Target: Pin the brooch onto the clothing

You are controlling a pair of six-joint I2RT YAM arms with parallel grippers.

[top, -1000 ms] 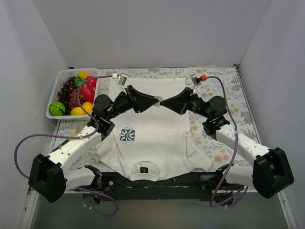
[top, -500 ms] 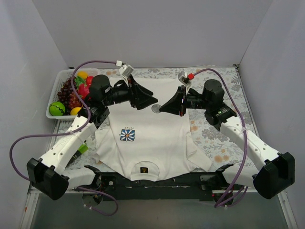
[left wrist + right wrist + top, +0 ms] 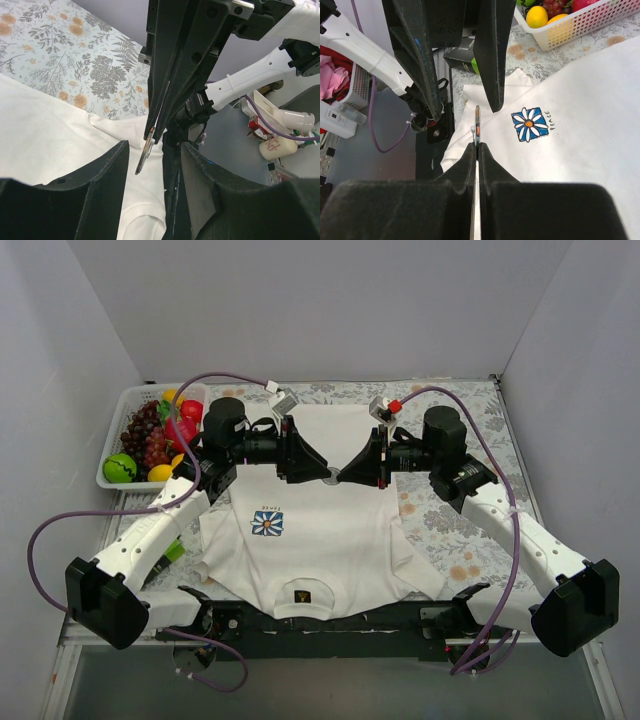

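Now the right gripper (image 3: pixel 341 477) is pinched tight on the small round button-badge brooch (image 3: pixel 477 125). It holds the brooch edge-on above the white short-sleeved T-shirt (image 3: pixel 330 535), over the hem half nearer the table's (image 3: pixel 470 540) far edge. The left gripper (image 3: pixel 323 468) meets it tip to tip, jaws spread wide around the brooch and gripping nothing.

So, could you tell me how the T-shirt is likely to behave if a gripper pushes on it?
The T-shirt looks floppy: it lies flat with soft folds along one side. Pushed, it would probably bunch or slide over the floral tablecloth. It seems thin, so a pinch would likely lift only a fold.
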